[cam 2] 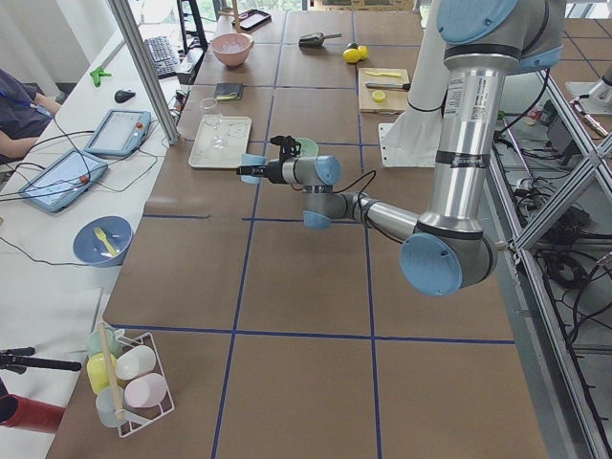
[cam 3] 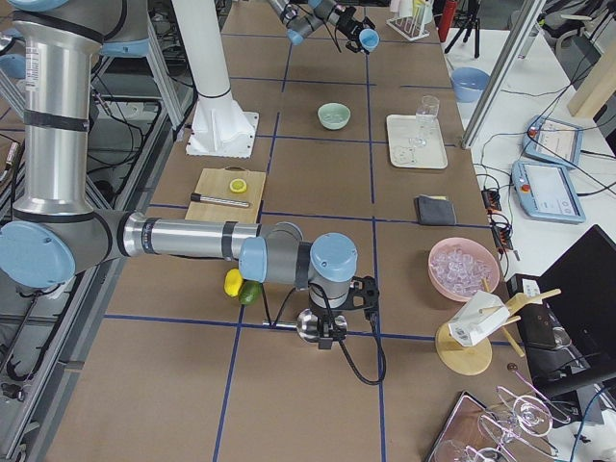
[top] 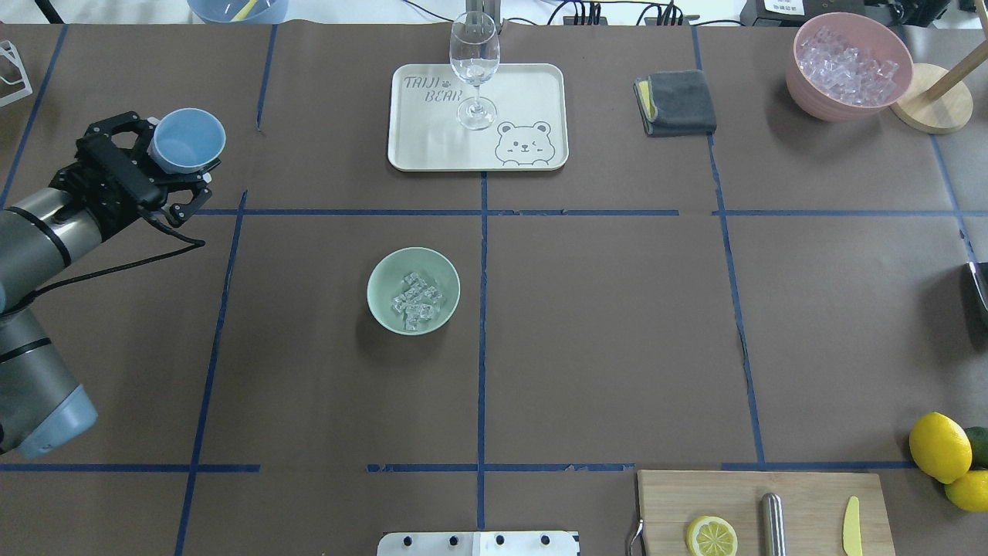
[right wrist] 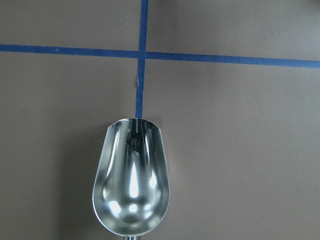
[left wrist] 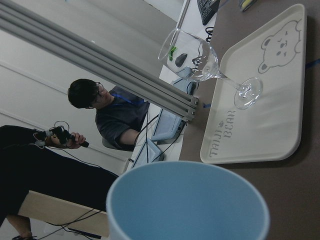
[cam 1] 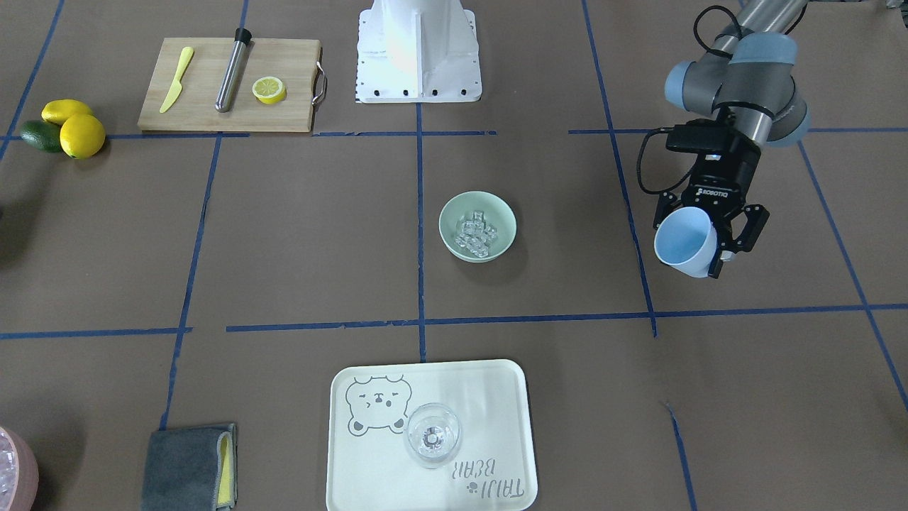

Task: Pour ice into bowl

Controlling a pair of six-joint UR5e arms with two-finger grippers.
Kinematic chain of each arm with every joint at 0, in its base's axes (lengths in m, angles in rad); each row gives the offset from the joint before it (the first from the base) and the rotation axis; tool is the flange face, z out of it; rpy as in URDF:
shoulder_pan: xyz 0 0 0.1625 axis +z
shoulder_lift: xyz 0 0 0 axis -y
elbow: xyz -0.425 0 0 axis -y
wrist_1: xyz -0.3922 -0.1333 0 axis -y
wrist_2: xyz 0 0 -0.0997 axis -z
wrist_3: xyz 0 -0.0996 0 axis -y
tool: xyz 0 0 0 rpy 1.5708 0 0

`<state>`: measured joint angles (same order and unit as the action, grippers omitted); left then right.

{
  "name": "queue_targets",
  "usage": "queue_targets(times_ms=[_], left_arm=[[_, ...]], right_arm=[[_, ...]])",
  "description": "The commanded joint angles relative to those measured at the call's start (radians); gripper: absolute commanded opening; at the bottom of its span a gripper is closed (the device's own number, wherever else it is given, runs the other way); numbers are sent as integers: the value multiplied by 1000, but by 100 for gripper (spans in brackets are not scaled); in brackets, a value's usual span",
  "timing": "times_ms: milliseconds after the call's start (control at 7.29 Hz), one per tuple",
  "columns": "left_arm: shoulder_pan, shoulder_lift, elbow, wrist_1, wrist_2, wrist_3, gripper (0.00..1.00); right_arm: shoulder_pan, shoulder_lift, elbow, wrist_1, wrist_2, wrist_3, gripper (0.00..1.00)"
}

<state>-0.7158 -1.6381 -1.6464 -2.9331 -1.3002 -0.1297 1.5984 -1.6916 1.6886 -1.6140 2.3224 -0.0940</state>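
Left gripper (top: 177, 152) has its jaws clamped around the blue cup (top: 189, 139). The cup is tilted, and you can see down into it: empty. "ROBOTIQ" (cam 1: 711, 192) reads on the gripper body in the front view.

The ice (top: 415, 299) sits in the bowl (top: 380, 287), a small pile of clear cubes on the bottom. The bowl is near the table's middle, just on the robot's left of the centre tape line. There is bare brown paper on every side of it. The cup is well apart from the bowl, out toward the left end of the table.

Right gripper (cam 3: 339, 318): I can't tell how its jaws stand. Its wrist view shows only a steel scoop (right wrist: 131, 180), empty, over the paper near a tape crossing.

The tray (top: 540, 85) is printed "TAIJI BEAR" (top: 432, 88) with a bear drawing. It lies at your edge of the table, with the wine glass (top: 475, 66) standing upright on it.

Along the same edge, toward the robot's right:
- a folded grey cloth (top: 679, 102)
- a pink bowl (top: 803, 77) full of ice

At the robot's edge on its right, the cutting board (top: 810, 494) carries a lemon half (top: 711, 536), a steel rod (top: 772, 525) and a yellow knife (top: 850, 527). Whole lemons (top: 939, 446) lie near the right end.
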Motion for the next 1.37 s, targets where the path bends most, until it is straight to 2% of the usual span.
queue_targets(times_ms=[0, 137, 274, 549, 823, 1097, 1235], left_arm=[[-5, 93, -1, -20, -5, -383, 0], [-4, 139, 29, -108, -2, -545, 0], [-4, 177, 75, -200, 34, -591, 0], [25, 201, 196, -352, 195, -711, 0], [170, 202, 210, -342, 422, -740, 0], [260, 202, 233, -339, 479, -769, 0], [285, 196, 259, -339, 486, -774, 5]], right_arm=[[0, 1, 3, 0, 0, 3, 100], [0, 3, 5, 0, 0, 0, 100], [0, 3, 5, 0, 0, 0, 100], [0, 3, 8, 0, 0, 0, 100], [5, 3, 11, 0, 0, -1, 100], [8, 0, 13, 0, 0, -3, 100], [11, 0, 13, 0, 2, -3, 100]])
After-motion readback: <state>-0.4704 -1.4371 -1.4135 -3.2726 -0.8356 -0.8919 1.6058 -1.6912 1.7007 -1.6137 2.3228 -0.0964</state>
